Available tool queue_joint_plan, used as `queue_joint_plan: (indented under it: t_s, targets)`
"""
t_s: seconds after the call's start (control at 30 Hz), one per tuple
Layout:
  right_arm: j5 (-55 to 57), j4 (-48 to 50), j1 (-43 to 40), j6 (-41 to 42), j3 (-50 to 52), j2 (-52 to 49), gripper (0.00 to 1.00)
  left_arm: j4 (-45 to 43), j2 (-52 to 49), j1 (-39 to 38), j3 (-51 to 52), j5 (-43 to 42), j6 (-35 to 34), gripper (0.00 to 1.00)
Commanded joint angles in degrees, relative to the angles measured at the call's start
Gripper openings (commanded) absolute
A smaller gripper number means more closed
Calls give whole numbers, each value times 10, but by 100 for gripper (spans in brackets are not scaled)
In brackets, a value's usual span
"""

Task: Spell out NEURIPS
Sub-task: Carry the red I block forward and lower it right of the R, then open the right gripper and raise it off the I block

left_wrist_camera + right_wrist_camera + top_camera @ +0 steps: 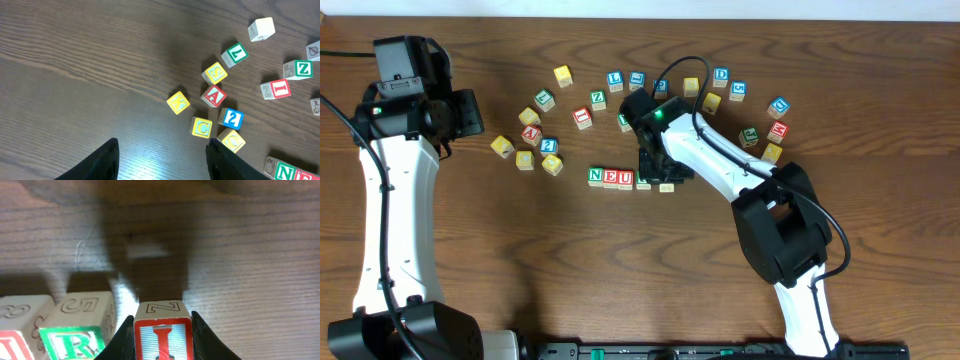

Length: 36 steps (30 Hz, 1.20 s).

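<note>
On the table stands a row of cubes: green N (596,176), E (611,178), red U (626,179) and green R (80,330). My right gripper (162,340) is shut on a red-bordered I cube (162,336) just right of the R cube and about level with it. From overhead the right gripper (655,172) covers most of that end of the row. My left gripper (162,152) hangs open and empty over bare wood at the left (470,112). A yellow S cube (215,73) lies in the loose cluster.
Loose cubes lie left of the row: yellow K (178,102), red A (213,95), yellow C (201,127), blue 2 (231,118), green 7 (234,54), a second red I (276,90), green Z (298,69). More cubes arc behind the right arm (720,76).
</note>
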<state>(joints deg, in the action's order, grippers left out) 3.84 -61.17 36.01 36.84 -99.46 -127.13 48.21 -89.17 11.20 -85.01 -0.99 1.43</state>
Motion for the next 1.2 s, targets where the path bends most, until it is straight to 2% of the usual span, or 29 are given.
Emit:
queue_joint_plan:
  t_s: [0.0,0.43,0.53,0.73,1.07,1.17]
  targets:
    - [3,9,9,8,6,-7,5,2,-7,1,-5,0,-3,55]
    - [3,35,25,8,6,-7,9,2,-7,1,-5,-1,-3,55]
    - [3,35,24,8,6,-7,18,2,-7,1,-5,0,-3,55]
    - [2,35,24,8,6,-7,22,2,-7,1,-5,-1,-3,55]
    - [1,22,24,8,6,-7,37,2,-7,1,-5,0,-3,55]
    - [1,21,24,8,6,-7,46,2,-7,1,-5,0,-3,55]
